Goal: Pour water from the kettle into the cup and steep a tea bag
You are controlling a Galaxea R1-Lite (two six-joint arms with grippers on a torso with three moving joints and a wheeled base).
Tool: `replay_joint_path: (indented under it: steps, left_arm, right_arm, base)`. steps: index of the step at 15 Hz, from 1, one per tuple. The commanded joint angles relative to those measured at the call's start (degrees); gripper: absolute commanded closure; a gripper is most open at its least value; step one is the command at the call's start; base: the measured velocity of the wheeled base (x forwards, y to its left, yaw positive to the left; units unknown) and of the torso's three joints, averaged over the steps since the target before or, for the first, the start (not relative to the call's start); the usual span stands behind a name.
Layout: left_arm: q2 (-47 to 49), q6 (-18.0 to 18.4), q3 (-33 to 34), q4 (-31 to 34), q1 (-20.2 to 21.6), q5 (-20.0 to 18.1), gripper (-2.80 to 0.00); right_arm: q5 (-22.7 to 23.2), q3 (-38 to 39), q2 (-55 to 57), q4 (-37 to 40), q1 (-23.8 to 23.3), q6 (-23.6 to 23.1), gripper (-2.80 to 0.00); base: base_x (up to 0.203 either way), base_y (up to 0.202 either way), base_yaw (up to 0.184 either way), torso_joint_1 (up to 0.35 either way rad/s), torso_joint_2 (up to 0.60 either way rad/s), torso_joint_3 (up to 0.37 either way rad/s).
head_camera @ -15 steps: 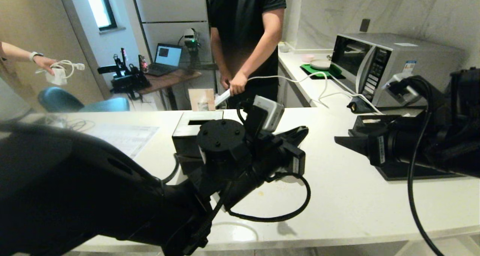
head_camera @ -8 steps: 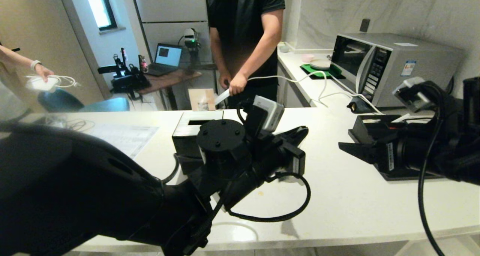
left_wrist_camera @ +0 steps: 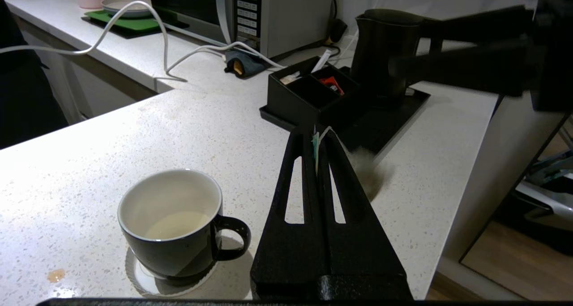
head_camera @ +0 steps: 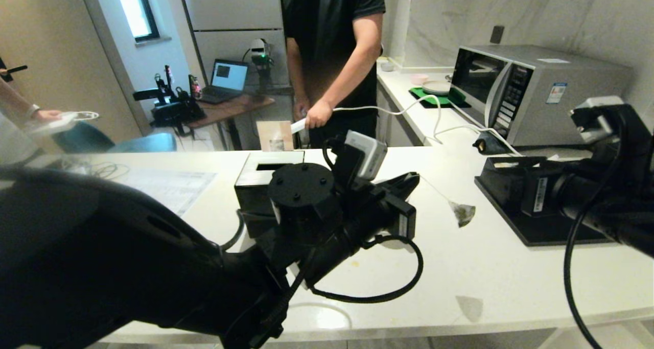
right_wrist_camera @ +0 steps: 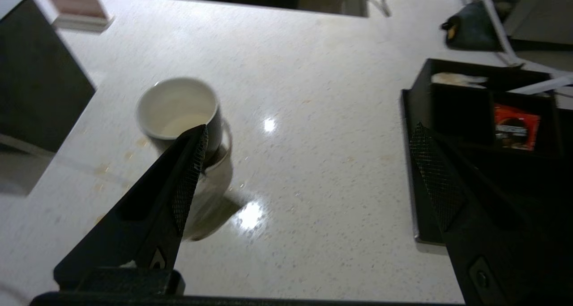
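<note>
Left gripper (head_camera: 411,179) pinching a tea-bag string above the white counter (head_camera: 460,282).
The tea bag (head_camera: 463,213) hangs on its string clear of the counter, between the left gripper and the black tray (head_camera: 541,234) at right. The right arm (head_camera: 587,201) extends over that tray. A black tissue box (head_camera: 265,172) sits behind the left arm. A microwave (head_camera: 531,91) stands at the back right. A person in a black shirt (head_camera: 332,37) holds a white cable (head_camera: 409,109).

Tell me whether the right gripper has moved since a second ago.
Yes. In the head view the right gripper has pulled back toward the right edge, away from the left gripper, uncovering more of the black tray.
</note>
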Motion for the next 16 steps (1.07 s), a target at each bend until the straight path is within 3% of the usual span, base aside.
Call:
replay_joint_path:
  steps: [1, 3, 4, 7, 14, 16]
  left_arm:
    - [0.09, -0.05, 0.06, -0.41, -0.05, 0.00, 0.00]
    - [0.00, -0.05, 0.06, -0.41, -0.05, 0.00, 0.00]
    - [0.00, 0.02, 0.06, -0.41, -0.05, 0.00, 0.00]
    - [0.00, 0.03, 0.06, -0.41, -0.05, 0.00, 0.00]
    - [-0.09, 0.12, 0.76, -0.41, -0.13, -0.08, 0.00]
    - [-0.03, 0.03, 0.67, -0.41, -0.13, -0.08, 0.00]
  right_arm:
    - [-1.30, 0.87, 0.23, -2.35, -0.60, 0.15, -2.80]
    - [-1.36, 1.67, 0.11, -5.03, -1.84, 0.13, -2.80]
    - [-1.44, 2.22, -0.15, -5.55, -2.26, 0.03, 0.00]
    - [-1.45, 3.08, -1.17, -7.02, -3.24, 0.05, 0.00]
    - [-0.94, 9.87, -0.29, -24.29, -8.51, 0.32, 0.00]
    - [1.12, 11.68, -0.11, -28.15, -10.27, 0.87, 0.00]
  base:
    - [0.000, 0.000, 0.000, 0.000, 0.00, 0.000]
    - [0.000, 0.000, 0.000, 0.000, 0.00, 0.000]
    - [0.000, 0.000, 0.000, 0.000, 0.00, 0.000]
    - [0.000, 0.000, 0.000, 0.000, 0.00, 0.000]
    - [0.000, 0.000, 0.000, 0.000, 0.00, 0.000]
    - [0.000, 0.000, 0.000, 0.000, 0.00, 0.000]
